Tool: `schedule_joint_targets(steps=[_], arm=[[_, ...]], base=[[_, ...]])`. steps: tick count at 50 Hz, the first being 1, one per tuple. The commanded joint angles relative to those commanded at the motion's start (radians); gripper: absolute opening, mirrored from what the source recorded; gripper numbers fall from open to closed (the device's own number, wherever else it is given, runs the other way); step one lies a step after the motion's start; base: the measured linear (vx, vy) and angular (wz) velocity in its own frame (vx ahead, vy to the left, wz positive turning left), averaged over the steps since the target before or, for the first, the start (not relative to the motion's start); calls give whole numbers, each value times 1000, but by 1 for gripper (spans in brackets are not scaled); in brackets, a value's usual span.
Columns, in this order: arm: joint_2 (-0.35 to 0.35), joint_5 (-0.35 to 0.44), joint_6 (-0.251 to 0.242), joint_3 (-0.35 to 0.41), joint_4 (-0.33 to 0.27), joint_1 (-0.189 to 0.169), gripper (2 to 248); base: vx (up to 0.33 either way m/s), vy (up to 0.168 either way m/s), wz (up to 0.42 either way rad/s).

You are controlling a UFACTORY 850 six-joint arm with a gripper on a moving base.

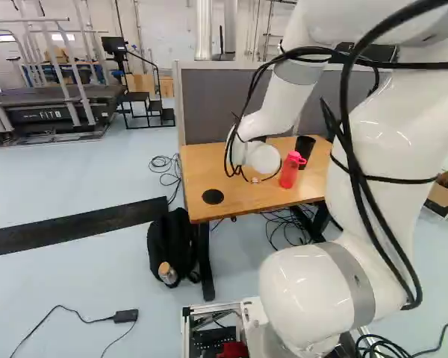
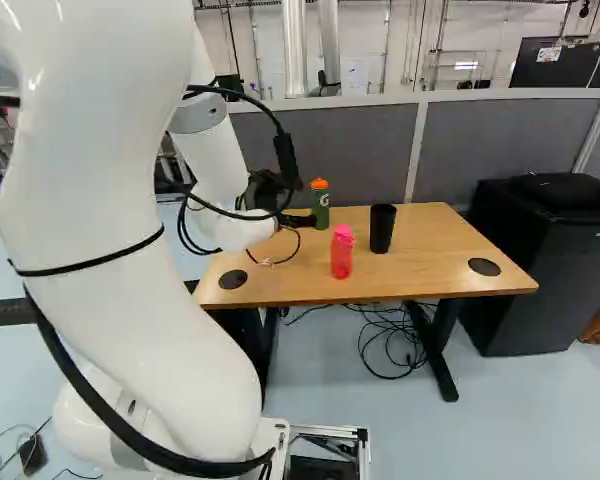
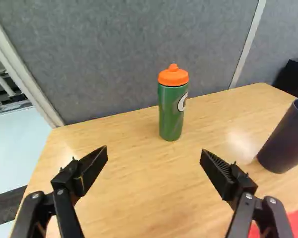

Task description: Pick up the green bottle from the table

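In the right base view the gripper point(image 2: 298, 220) shows as a dark shape at the arm's end, left of the green bottle point(image 2: 321, 204). Seen from the wrist, the gripper point(image 3: 154, 157) stands open, its two fingers wide apart with nothing between them. Ahead of it, upright on the wooden table point(image 3: 129, 198), is the green bottle point(image 3: 172, 105) with its orange lid, a gap separating it from the fingertips. The left base view does not show the green bottle; the arm covers that spot.
A red bottle point(image 2: 342, 252) and a black cup point(image 2: 382, 228) stand on the table near the green bottle. Grey partition panels point(image 2: 355, 155) rise behind the table. A black bin point(image 2: 550, 265) stands to its right, and a backpack point(image 1: 172, 246) lies by a table leg.
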State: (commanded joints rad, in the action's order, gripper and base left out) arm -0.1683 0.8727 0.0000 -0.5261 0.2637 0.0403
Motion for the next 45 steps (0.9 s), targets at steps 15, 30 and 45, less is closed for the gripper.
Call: schedule_joint_targets(steps=[15,30,45], arm=[[-71,0,0,-82,70,-10,247],[-141,0,0,-165,144,-24,247],[-211,0,0,-252,212,-38,247]], base=[[0,0,0],[0,0,0],[0,0,0]])
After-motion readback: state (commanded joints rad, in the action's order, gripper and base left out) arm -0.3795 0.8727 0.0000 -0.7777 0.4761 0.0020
